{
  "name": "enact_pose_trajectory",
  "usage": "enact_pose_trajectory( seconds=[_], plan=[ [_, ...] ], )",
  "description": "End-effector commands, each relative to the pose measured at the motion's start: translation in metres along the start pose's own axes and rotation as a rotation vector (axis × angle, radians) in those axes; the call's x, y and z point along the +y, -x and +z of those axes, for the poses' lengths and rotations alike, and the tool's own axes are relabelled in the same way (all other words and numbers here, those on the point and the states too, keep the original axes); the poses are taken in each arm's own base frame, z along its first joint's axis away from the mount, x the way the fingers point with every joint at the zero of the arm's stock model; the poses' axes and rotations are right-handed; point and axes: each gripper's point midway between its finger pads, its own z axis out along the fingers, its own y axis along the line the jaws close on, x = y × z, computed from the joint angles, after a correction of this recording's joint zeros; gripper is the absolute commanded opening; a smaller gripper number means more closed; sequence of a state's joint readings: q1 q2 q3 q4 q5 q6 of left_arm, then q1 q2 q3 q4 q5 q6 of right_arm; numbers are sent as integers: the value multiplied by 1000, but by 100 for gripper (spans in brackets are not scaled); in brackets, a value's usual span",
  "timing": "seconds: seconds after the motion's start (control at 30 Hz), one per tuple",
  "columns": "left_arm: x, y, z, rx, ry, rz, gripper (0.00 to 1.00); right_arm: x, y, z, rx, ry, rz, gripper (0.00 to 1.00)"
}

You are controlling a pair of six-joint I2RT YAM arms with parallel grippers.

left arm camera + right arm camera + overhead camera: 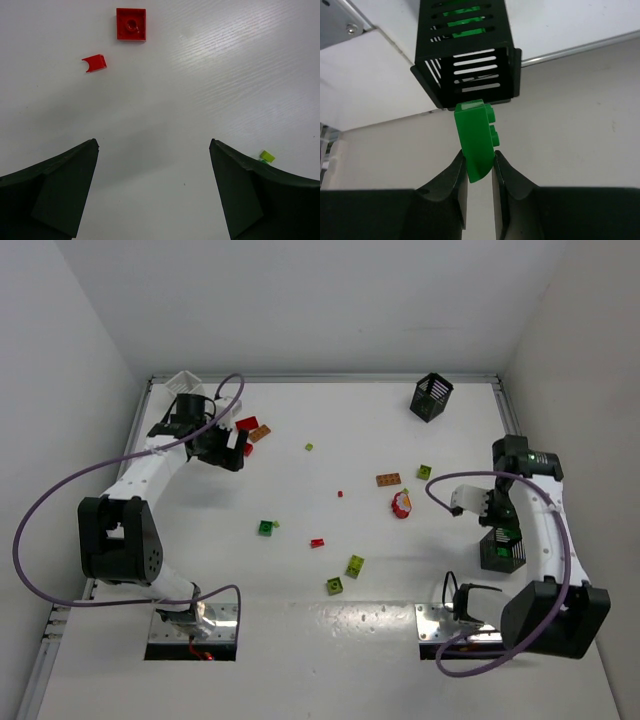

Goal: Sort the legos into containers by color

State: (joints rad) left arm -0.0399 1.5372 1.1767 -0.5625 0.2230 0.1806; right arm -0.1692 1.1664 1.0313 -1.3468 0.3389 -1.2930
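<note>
The right gripper (479, 159) is clamped on a green brick (476, 137), studs turned sideways. The brick's upper end is just at the rim of the black basket (470, 75); whether the two touch cannot be told. More green pieces show through that basket's slats. Everything else lies to the left of this basket on the white table (330, 640). Nearest it are a red-and-white cluster (402, 504), an orange-brown plate (388, 479) and a yellow-green brick (424, 472). Farther left lie two yellow-green bricks (355, 566), a red brick (317, 542) and a green brick on the table (266, 528). A second black basket (431, 397) stands well beyond the first, at the far edge. Well apart from it, at the far left corner, is a white basket (190, 388). There the left gripper (153, 145) hangs with jaws wide apart, holding nothing. A red square plate (131, 23) and a small red piece (94, 63) lie ahead of it, and a yellow-green piece (267, 156) lies by its right finger.
</note>
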Motion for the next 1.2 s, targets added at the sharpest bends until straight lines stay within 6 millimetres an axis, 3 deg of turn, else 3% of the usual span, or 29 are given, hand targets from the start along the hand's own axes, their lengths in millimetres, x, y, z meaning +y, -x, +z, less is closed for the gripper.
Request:
enact_pose_trajectory(
  seconds=[0.0,0.07,0.17,0.27,0.37,0.5,0.63,0.67,0.7,0.77,0.83,0.87,0.9,0.93,1.0,1.03,1.07,1.13,1.17],
  plan=[
    [-5,2,1,-10,-19,20,100,12,-8,6,42,106,-52,2],
    [-3,2,1,-7,-10,20,100,11,-6,10,45,128,-59,7],
    [-2,1,0,-5,-1,11,100,5,-9,17,69,110,-46,26],
    [-2,3,-2,-13,1,13,100,4,-12,19,94,126,-55,38],
    [-3,3,-2,-13,1,3,100,-1,-14,12,94,122,-53,45],
    [-2,4,1,-13,1,-6,100,-16,-7,-3,27,89,-35,46],
    [-1,8,1,-31,5,-14,100,-69,31,-40,-253,-36,111,43],
    [1,13,2,-50,21,-21,100,-83,53,-58,-403,-69,156,43],
    [2,15,2,-59,23,-29,100,-87,69,-64,-472,-59,162,43],
    [8,18,2,-68,58,-49,100,-94,121,-79,-693,21,172,44],
    [12,24,1,-85,87,-85,100,-95,167,-99,-867,158,269,48],
    [16,23,0,-80,112,-95,100,-94,200,-92,-876,276,272,50],
    [18,32,-6,-112,127,-102,100,-98,224,-104,-928,342,344,51],
    [23,31,-7,-110,142,-110,100,-88,253,-111,-939,393,285,56],
    [30,34,-11,-129,167,-125,100,-80,289,-117,-953,422,282,57],
    [32,40,-16,-145,183,-132,100,-85,315,-119,-1003,374,248,57],
    [34,42,-17,-154,194,-131,100,-66,343,-131,-1019,352,166,59],
    [37,43,-20,-165,202,-160,100,-59,382,-144,-1078,287,102,64],
    [44,41,-22,-164,221,-180,100,-39,404,-149,-1081,281,33,69]
  ],
)
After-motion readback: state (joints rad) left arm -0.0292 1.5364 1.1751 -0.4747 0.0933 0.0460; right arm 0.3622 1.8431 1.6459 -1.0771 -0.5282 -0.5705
